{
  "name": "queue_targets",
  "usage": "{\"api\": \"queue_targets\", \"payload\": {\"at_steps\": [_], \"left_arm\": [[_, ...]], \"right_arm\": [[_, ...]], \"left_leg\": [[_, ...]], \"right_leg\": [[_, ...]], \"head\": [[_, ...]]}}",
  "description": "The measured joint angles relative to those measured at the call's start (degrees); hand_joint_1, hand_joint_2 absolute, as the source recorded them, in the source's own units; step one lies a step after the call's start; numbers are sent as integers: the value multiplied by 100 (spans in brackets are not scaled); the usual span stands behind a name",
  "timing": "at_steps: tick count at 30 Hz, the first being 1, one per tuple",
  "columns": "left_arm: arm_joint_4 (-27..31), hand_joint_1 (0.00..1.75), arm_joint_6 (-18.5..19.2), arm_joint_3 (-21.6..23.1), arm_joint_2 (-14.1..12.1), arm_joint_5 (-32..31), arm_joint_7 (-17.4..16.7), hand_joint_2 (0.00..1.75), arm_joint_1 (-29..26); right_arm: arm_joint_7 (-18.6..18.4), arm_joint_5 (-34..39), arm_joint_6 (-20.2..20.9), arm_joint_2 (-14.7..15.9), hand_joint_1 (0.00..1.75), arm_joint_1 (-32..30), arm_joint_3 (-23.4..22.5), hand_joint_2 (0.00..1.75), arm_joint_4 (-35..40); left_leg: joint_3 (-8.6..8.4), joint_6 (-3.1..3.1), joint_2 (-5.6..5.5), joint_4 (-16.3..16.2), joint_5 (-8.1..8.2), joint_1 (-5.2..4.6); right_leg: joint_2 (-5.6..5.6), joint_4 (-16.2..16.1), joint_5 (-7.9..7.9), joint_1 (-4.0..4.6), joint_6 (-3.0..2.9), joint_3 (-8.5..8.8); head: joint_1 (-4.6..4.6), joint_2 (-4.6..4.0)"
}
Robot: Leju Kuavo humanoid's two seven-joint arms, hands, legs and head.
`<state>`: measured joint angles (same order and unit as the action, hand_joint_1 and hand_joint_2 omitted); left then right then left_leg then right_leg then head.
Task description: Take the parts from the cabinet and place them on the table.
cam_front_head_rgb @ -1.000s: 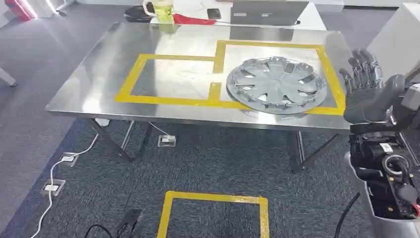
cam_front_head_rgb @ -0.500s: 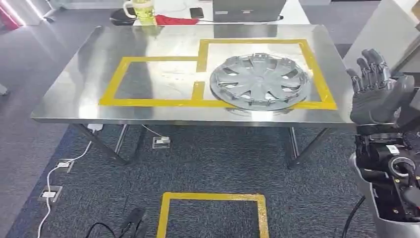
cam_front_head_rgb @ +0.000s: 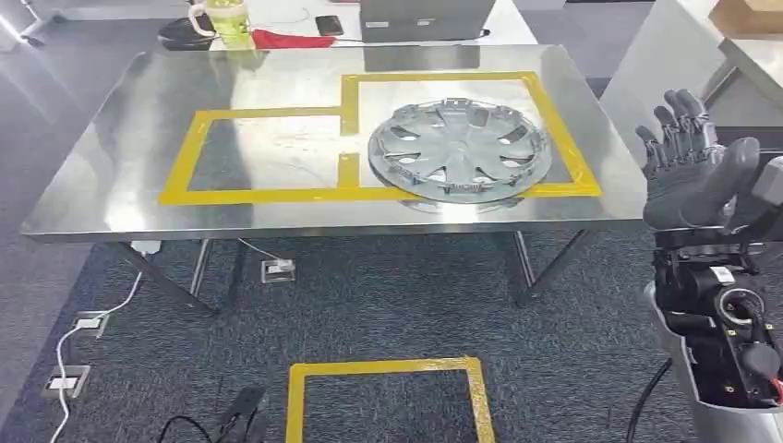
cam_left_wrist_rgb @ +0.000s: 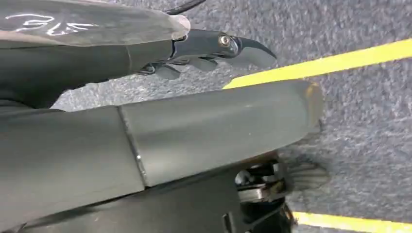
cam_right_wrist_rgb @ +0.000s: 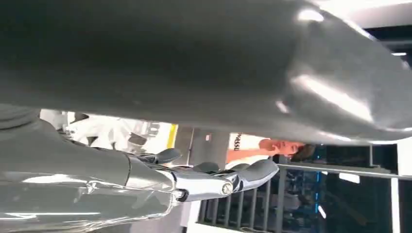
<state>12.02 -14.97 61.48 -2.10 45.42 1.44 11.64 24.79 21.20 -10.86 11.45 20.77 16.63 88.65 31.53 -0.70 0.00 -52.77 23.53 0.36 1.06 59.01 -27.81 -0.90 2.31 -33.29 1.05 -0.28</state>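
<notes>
Grey carpet runs under the steel desk [cam_front_head_rgb: 111,198], where a silver hubcap [cam_front_head_rgb: 459,150] lies flat inside the yellow tape outline, well off to the left of the raised right hand [cam_front_head_rgb: 688,171]. That hand holds nothing, fingers upright and apart. Left hand [cam_left_wrist_rgb: 204,48] hangs over the floor, fingers loose, holding nothing.

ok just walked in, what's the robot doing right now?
Nothing is being handled at the moment. A grey hubcap lies on the steel table, mostly inside the right-hand yellow tape box, its near edge over the tape. The right robot hand is raised beside the table's right end, fingers apart and empty. The left robot hand hangs over the carpet, holding nothing, fingers a little curled.
</notes>
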Motion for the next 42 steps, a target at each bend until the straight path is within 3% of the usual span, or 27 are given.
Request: {"api": "queue_targets", "payload": {"at_steps": [2, 4, 6, 8, 9, 13, 14, 17, 18, 19, 20, 22, 23, 24, 26, 28, 29, 30, 31, 33, 34, 35, 37, 38, 39, 41, 42], "left_arm": [[0, 0, 0, 2, 0, 0, -2, 0, -9], [0, 0, 0, 2, 0, 0, -2, 0, -20], [2, 0, 2, 2, 13, 0, -2, 0, -18], [0, 0, 2, 2, 17, 0, -2, 0, -16], [0, 0, 2, 2, 13, 0, -2, 0, -15], [0, 0, 2, 2, 11, 0, -2, 0, -13], [0, 0, 0, 2, 7, 0, -2, 0, -11], [0, 0, -2, 2, 11, 15, -4, 0, -13], [0, 0, -13, 2, 11, 24, -2, 0, -28], [0, 0, -17, 2, 11, 31, -4, 0, -41], [0, 0, -17, 2, 11, 35, -2, 0, -54], [0, 0, -20, 2, 5, 37, -2, 0, -60], [0, 0, -20, 2, -4, 37, -2, 0, -57], [0, 0, -20, 2, -33, 37, 0, 0, -57], [0, 0, -22, 2, -33, 37, 9, 0, -62], [0, 0, -22, 2, -31, 37, 9, 0, -50], [0, 0, -24, 2, -22, 37, 13, 0, -32], [2, 0, -37, 2, -24, 37, 15, 0, -29], [2, 0, -44, 2, -24, 37, 17, 0, -30], [2, 0, -44, 2, -24, 37, 17, 0, -55], [2, 0, -44, 2, -20, 37, 17, 0, -67], [2, 0, -44, 2, -17, 37, 15, 0, -70], [2, 0, -44, 2, -7, 37, 17, 0, -57], [2, 0, -44, 2, -2, 37, 17, 0, -55], [0, 0, -44, 2, -9, 37, 18, 0, -56], [2, 0, -44, 2, -11, 35, 15, 0, -53], [2, 0, -44, 2, -11, 35, 15, 0, -54]], "right_arm": [[0, 0, 2, 0, 0, -18, 4, 0, -2], [-4, 0, 2, 0, 0, -38, 4, 0, -2], [-2, 0, 2, 0, 0, -37, 2, 0, -2], [-2, 0, 2, 2, 0, -29, 2, 0, 0], [-2, 0, 2, 0, 0, -26, 4, 0, 0], [-2, 0, 0, 2, 0, -31, 2, 0, 0], [0, 0, 0, 0, 0, -30, 2, 0, 2], [-2, 0, -17, 0, 0, -31, 4, 0, 2], [-2, 0, -55, 0, 0, -42, 4, 0, 2], [6, 0, -63, 0, 0, -57, 2, 0, 0], [18, 0, -79, 0, 0, -73, 0, 0, 0], [50, 0, -87, 0, 0, -76, 2, 0, 0], [57, 0, -94, 0, 0, -75, 2, 0, 0], [59, 0, -98, 0, 0, -75, 2, 0, 0], [61, 0, -107, 0, 0, -83, 0, 0, 0], [68, 0, -109, 0, 0, -97, 0, 0, 0], [70, 0, -109, 11, 0, -109, -15, 0, 0], [81, 0, -109, 13, 0, -95, -17, 0, 0], [81, 0, -109, 13, 0, -88, -17, 0, -2], [74, 0, -109, 13, 0, -116, -15, 0, -2], [72, 0, -109, 13, 0, -124, -15, 0, -4], [74, 0, -109, 13, 0, -129, -15, 0, -11], [77, 0, -111, 13, 0, -124, -24, 0, -15], [79, 0, -111, 13, 0, -121, -30, 0, -15], [83, 0, -114, 13, 0, -117, -41, 0, -17], [79, 0, -120, 13, 0, -121, -48, 0, -17], [90, -2, -138, 13, 0, -144, -74, 0, -17]], "left_leg": [[3, -12, 51, -3, 7, -8], [1, -14, 92, -11, 12, -8], [-13, -7, 131, -30, 29, -6], [-27, 46, 155, -77, 74, -11], [-9, 74, 164, -118, 90, -58], [-16, 175, 257, -108, 81, -51], [11, 222, 212, -191, 157, -33], [606, 290, 63, -1475, 846, -9], [834, 296, 59, -1953, 1011, -7], [927, 289, 56, -2130, 1016, -7], [876, 274, 49, -2004, 886, -7], [410, 222, -27, -1051, 362, -7], [120, 173, -216, -450, 101, -8], [-13, 125, -493, -148, 107, -3], [-24, 140, -313, -104, 104, -28], [-42, 90, -198, -78, 91, -31], [-74, 43, -109, 16, 57, 20], [-90, 16, -66, 35, 52, 15], [-93, -11, 0, 35, 60, 12], [-93, -26, 132, 32, 71, -2], [-92, -33, 206, 26, 80, -2], [-96, -29, 270, 19, 89, -1], [-111, 4, 395, -28, 134, 9], [-120, 30, 450, -69, 171, 9], [-124, 63, 492, -100, 203, -10], [-117, 108, 583, -132, 220, -62], [-135, 134, 660, -130, 229, -69]], "right_leg": [[-45, 1054, -500, -8, 47, -471], [-52, 1507, -574, -12, 69, -688], [-75, 839, -130, -20, 64, -366], [-246, -314, 337, -18, 43, 183], [-258, -400, 266, 42, 7, 221], [-124, -412, 315, 25, -157, 179], [-117, -436, 336, -3, -189, 199], [-18, -440, 354, -4, -243, 166], [24, -438, 357, 2, -248, 154], [80, -437, 362, 3, -252, 151], [139, -436, 363, 3, -251, 152], [281, -433, 370, 2, -240, 158], [348, -433, 375, -1, -230, 163], [392, -432, 381, 2, -211, 142], [513, -425, 403, -15, -147, 90], [639, -473, 436, -25, -69, 74], [505, -414, 392, -27, -50, 61], [214, -238, 258, 17, -21, -12], [32, 180, 3, 13, 11, -206], [-52, 1156, -420, -13, 61, -656], [-56, 1444, -480, -24, 81, -792], [-68, 1394, -376, -29, 95, -775], [-168, 521, 124, -36, 110, -328], [-342, -41, 369, -35, 109, -35], [-660, -345, 303, 9, 90, 93], [-511, -322, 329, 39, -70, 57], [-439, -324, 333, 37, -97, 35]], "head": [[-30, 0], [-41, 0], [-48, 0], [-59, 0], [-66, 0], [-50, 0], [-46, 0], [35, 0], [39, 0], [44, 0], [46, 0], [61, 0], [72, 0], [72, 0], [63, 0], [77, 0], [66, 0], [29, 0], [-17, 0], [-26, 0], [-41, 0], [-41, 0], [-57, 0], [-61, 0], [-68, 0], [-55, 0], [-26, 0]]}}
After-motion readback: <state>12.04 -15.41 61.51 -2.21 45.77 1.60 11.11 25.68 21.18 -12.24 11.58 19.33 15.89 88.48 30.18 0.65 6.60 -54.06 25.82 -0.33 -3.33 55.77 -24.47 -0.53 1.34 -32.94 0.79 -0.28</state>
